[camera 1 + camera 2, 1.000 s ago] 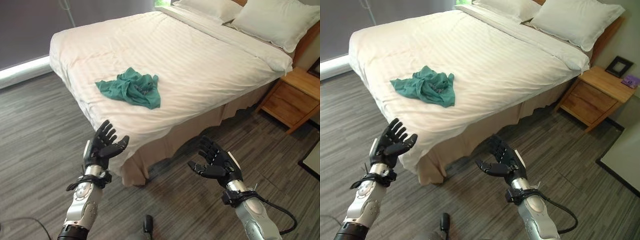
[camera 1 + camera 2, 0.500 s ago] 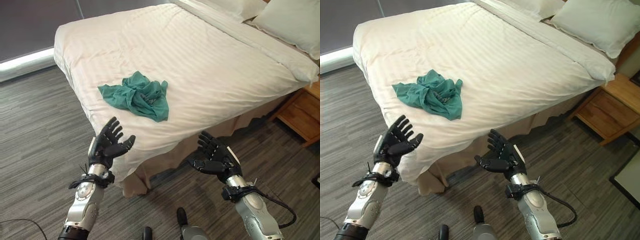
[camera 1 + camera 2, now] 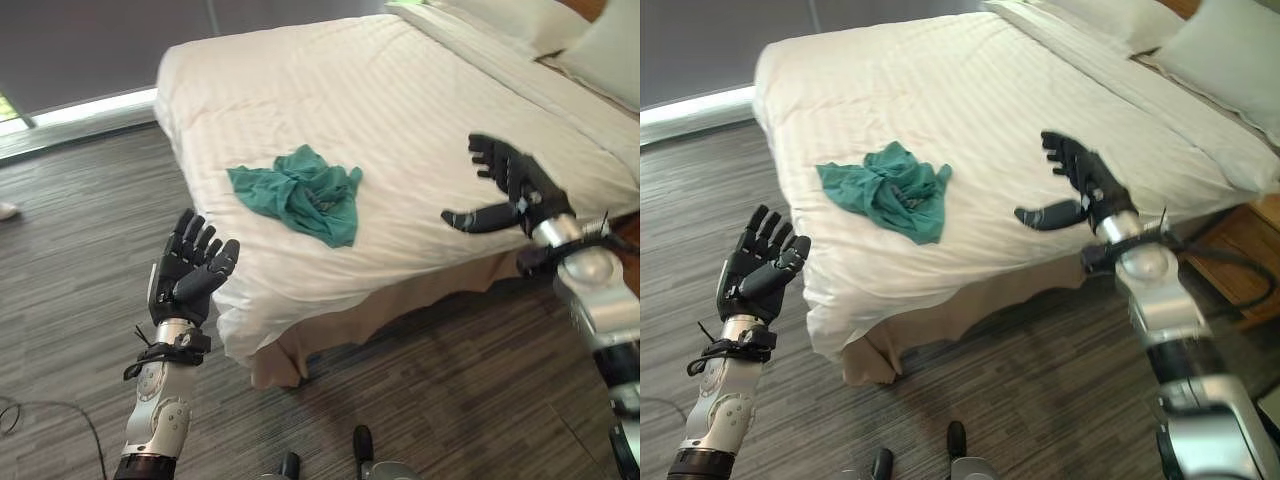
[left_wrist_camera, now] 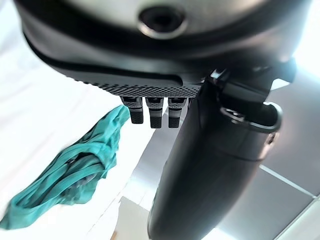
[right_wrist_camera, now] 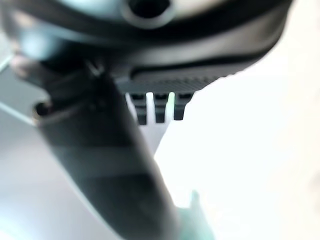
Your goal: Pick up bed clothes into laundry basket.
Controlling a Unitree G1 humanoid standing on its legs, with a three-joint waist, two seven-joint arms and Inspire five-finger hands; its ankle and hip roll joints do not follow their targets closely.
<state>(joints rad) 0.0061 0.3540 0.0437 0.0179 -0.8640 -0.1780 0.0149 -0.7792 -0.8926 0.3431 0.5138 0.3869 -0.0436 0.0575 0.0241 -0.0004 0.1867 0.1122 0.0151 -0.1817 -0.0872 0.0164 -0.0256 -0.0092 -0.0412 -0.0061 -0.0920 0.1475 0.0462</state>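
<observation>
Hands first: two of them, both empty, with fingers spread and straight. One green garment (image 3: 298, 191) lies crumpled on the white bed (image 3: 420, 110), near the foot corner closest to the robot, resting on the striped cover and touching neither hand.

Robot's right hand (image 3: 508, 186) hangs over the near side edge of the bed, to the right of the garment and apart from it, palm turned toward the cloth, thumb stretched out sideways. Its wrist view looks along the straight fingers at white bedding, with a scrap of green (image 5: 195, 220) at the edge.

Robot's left hand (image 3: 186, 272) is raised off the bed's foot corner, over the floor, palm turned inward and fingers fanned wide; it stands near the corner of the mattress but does not touch it. Its wrist view shows the garment (image 4: 70, 170) past the fingertips, lying on the white cover.

Around the one garment: one bed, with a beige skirt (image 3: 400, 300) hanging below the cover. At the head end, parts of two pillows (image 3: 1225, 55) show. One wooden bedside table (image 3: 1240, 240) stands by the bed's side, partly behind the right arm. Grey wood-look floor (image 3: 80, 230) runs round the bed, and a dark wall (image 3: 90, 45) with a bright strip at its base stands beyond the far long side.
</observation>
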